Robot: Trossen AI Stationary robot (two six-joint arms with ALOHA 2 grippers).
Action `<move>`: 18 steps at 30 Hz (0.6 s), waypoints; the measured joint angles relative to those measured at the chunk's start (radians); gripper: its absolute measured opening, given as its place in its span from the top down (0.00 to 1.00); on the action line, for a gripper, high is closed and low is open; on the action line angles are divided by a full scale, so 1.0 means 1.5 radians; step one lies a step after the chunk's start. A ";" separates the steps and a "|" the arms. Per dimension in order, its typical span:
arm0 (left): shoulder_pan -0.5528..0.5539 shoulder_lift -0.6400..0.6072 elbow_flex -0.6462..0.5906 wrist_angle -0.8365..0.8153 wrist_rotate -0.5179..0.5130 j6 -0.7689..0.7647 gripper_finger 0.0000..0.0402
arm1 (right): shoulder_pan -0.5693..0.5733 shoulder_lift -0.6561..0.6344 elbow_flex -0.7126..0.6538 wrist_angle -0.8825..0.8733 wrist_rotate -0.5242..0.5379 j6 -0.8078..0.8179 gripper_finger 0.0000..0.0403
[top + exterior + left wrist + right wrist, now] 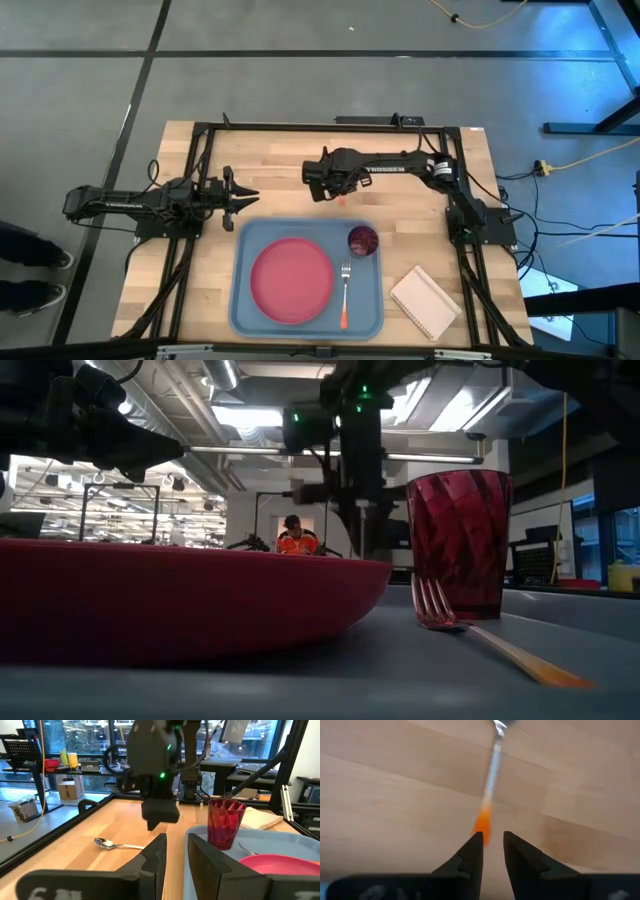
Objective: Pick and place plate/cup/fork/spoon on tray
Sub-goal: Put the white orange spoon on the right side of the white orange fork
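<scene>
The light blue tray (242,300) lies at the table's near middle. On it lie the pinkish-red plate (291,281) and the fork (345,296), and the maroon cup (362,240) stands upright. The spoon (112,844) lies flat on the wood beyond the tray's far edge, its orange handle tip (482,822) just ahead of my right gripper's fingertips. My right gripper (493,840) points down over that tip, narrowly open, and the left wrist view shows it above the table. My left gripper (248,200) is open and empty at the tray's far left corner.
A white notepad (425,302) lies on the table right of the tray. Black frame rails (200,170) run along the table's sides. A person in orange (297,543) shows in the room beyond the table. Bare wood lies between the two grippers.
</scene>
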 joint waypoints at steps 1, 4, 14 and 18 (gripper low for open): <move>0.000 0.000 0.000 0.000 0.000 0.000 0.82 | -0.005 0.000 -0.009 0.001 -0.004 -0.002 0.80; 0.000 0.000 0.000 0.000 0.000 0.000 0.82 | -0.021 -0.001 -0.038 0.055 -0.011 -0.018 0.80; 0.000 0.000 0.000 0.000 0.000 0.000 0.82 | -0.066 -0.001 -0.117 0.186 -0.023 -0.056 0.80; 0.000 0.000 0.000 0.000 0.000 0.000 0.82 | -0.072 -0.001 -0.121 0.190 -0.019 -0.067 0.80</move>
